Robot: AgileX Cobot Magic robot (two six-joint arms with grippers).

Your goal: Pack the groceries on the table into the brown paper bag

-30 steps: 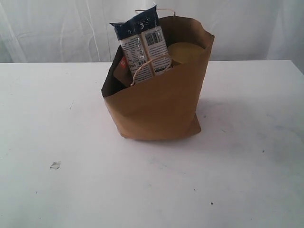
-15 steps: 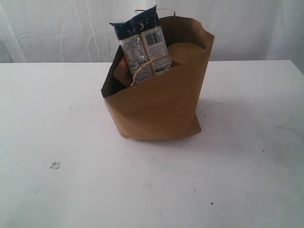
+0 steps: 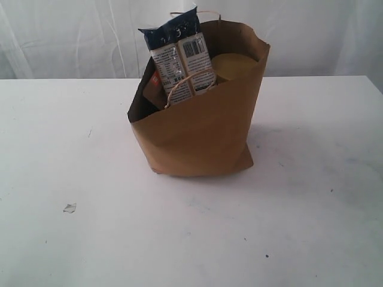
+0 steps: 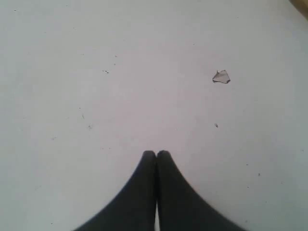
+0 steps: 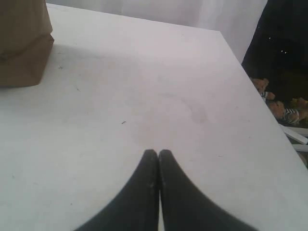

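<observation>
Table: white, flat, faintly smudged; bears the bag near its middle.
Brown paper bag: upright with a slight lean, mouth open, cord handle looped over the front rim. Well apart from both grippers; only its lower corner shows in the right wrist view.
Long blue-white packet: stands on end inside the bag, with its top above the rim. Barcode and fine print face the camera but are too small to read.
Gold-lidded jar: inside the bag, just beside the packet; only the lid shows.
Left gripper: jaws pressed together, holding nothing, over bare tabletop.
Right gripper: jaws pressed together, holding nothing, over bare tabletop.
Scrap: small, crumpled, near the left gripper, not touching it.
</observation>
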